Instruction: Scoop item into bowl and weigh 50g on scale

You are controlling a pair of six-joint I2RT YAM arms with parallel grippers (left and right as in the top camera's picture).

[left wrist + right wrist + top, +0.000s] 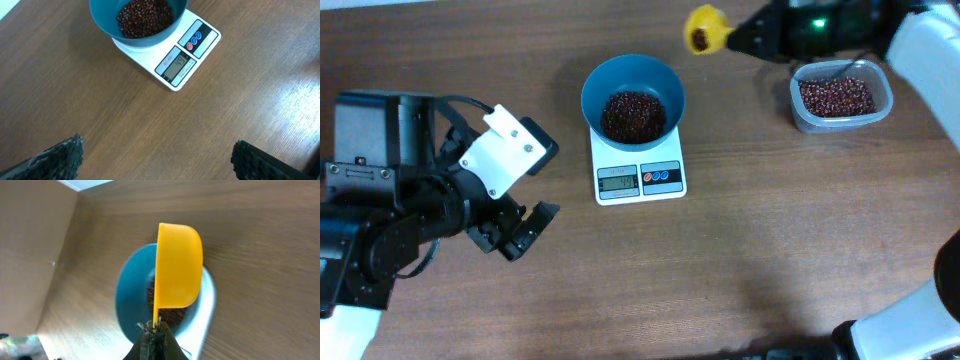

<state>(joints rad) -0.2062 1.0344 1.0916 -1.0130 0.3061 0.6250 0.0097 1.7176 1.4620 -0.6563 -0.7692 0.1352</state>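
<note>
The teal-blue bowl [633, 88] stands on the white scale [638, 178] at the table's middle and holds a heap of reddish-brown beans [633, 115]. Bowl [107, 20], beans [144, 16] and scale [186, 62] also show in the left wrist view; the display is lit. My right gripper [735, 37] is shut on the handle of a yellow scoop [703, 29] with beans in it, held in the air to the upper right of the bowl. In the right wrist view the scoop [178, 265] hangs over the bowl [131, 292]. My left gripper [525, 228] is open and empty, left of the scale.
A clear plastic tub [841, 95] holding more beans stands at the right, behind the right arm. The left arm's bulk fills the left side of the table.
</note>
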